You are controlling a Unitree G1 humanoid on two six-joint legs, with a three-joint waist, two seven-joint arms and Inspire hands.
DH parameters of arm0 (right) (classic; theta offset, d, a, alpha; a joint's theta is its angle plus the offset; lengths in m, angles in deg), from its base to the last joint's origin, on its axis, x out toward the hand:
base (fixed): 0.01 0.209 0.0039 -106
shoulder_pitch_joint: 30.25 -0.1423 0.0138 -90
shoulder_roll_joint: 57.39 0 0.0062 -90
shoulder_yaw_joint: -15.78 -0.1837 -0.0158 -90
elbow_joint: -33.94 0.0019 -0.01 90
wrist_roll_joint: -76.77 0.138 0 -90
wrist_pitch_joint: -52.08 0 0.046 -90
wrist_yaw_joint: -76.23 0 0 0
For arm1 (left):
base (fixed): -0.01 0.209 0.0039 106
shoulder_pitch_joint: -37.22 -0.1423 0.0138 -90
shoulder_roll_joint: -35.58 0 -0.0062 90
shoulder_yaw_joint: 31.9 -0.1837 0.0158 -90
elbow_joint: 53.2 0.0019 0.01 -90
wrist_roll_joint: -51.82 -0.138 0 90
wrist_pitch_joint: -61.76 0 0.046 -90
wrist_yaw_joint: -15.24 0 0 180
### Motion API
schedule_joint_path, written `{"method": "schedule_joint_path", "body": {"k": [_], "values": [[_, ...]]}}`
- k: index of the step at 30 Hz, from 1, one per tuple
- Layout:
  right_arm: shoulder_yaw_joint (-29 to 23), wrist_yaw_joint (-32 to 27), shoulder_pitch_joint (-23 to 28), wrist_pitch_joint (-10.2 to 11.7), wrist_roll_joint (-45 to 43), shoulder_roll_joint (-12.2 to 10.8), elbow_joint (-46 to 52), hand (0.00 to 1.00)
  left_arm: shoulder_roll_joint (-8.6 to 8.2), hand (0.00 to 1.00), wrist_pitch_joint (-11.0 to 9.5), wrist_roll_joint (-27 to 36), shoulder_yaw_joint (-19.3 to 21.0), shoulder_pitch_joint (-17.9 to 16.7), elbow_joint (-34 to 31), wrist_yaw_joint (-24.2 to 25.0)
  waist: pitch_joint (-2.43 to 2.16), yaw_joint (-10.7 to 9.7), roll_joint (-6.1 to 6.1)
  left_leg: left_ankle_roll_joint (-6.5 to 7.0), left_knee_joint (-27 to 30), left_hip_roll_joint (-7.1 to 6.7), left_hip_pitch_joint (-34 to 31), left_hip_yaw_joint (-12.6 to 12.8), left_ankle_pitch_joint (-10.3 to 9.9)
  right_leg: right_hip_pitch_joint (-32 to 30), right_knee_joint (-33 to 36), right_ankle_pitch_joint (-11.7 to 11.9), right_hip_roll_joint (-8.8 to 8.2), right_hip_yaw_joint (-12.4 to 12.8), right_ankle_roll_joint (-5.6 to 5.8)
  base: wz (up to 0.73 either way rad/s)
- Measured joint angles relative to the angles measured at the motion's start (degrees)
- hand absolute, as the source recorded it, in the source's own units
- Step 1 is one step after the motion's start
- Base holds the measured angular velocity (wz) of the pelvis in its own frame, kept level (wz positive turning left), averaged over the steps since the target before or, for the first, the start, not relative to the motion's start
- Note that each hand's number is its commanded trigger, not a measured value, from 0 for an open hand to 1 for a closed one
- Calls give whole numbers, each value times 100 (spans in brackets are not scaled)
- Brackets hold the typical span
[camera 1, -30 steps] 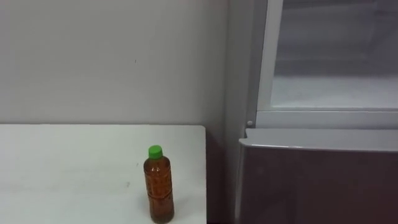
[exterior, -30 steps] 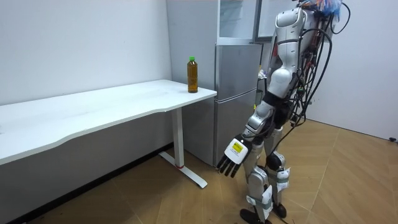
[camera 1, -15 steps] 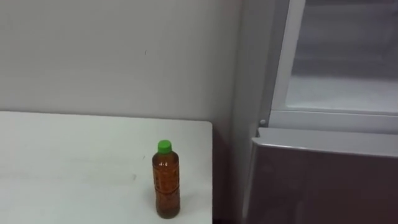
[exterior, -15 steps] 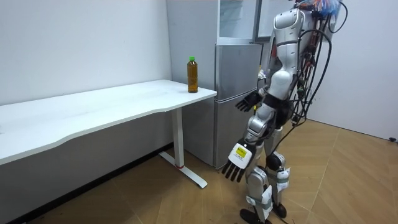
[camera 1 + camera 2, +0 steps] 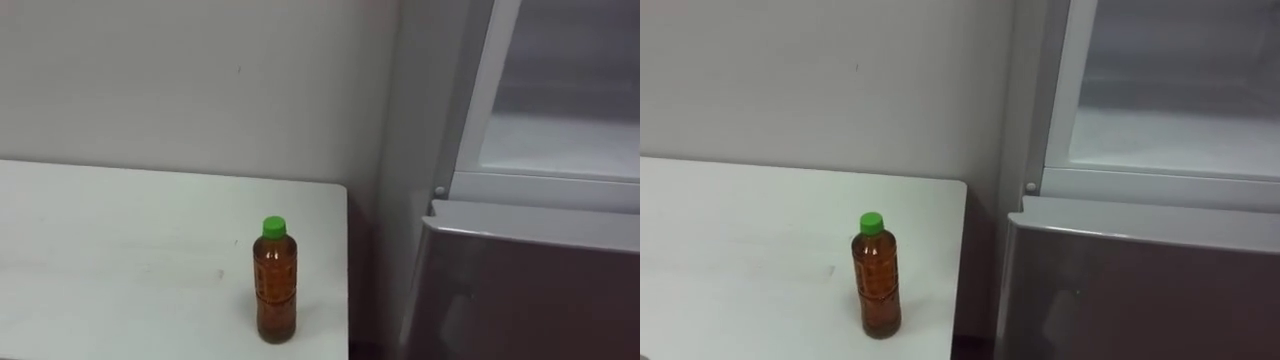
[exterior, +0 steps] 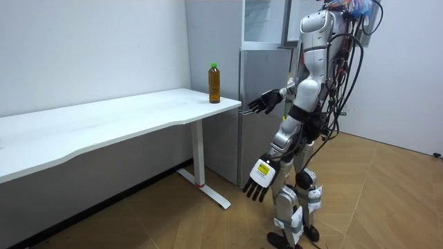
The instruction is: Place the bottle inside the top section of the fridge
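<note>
A brown bottle [image 5: 275, 290] with a green cap stands upright near the right end of the white table [image 5: 120, 250], close to its edge. In the room view the bottle [image 6: 214, 84] is at the table corner beside the fridge [image 6: 261, 83]. The fridge's upper compartment [image 5: 560, 140] stands open with a pale inside, above the grey lower door [image 5: 530, 290]. I stand in front of the fridge, facing it and the table. My right hand [image 6: 263, 104] is raised at waist height with spread fingers, short of the fridge. My left hand [image 6: 257, 183] hangs open by my thigh.
A plain white wall [image 5: 180, 80] runs behind the table. A narrow gap separates the table's end from the fridge's side [image 5: 410, 200]. The long table [image 6: 104, 128] stretches to the room view's left, over wooden floor [image 6: 208, 221].
My right hand has risen from beside my body to waist height, towards the fridge. The eye view has shifted, so the bottle and fridge sit further right. The bottle itself has not moved.
</note>
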Motion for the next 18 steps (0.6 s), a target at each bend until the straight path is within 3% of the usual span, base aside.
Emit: {"method": "schedule_joint_path", "body": {"k": [8, 18], "values": [[6, 433, -131, -251, 33, 341, 949, 0, 104, 0, 219, -152, -7, 10, 124, 21, 1, 104, -7, 8, 23, 1, 1, 1, 6, -6, 17, 19, 41, 149, -7, 0], [-112, 865, -398, -294, 497, 349, 1453, 0, 117, 0, 235, -597, 0, 27, 60, 94, 2, 198, -4, 30, 69, -3, 10, -4, 19, 3, 83, 22, 30, 213, -2, 1]]}}
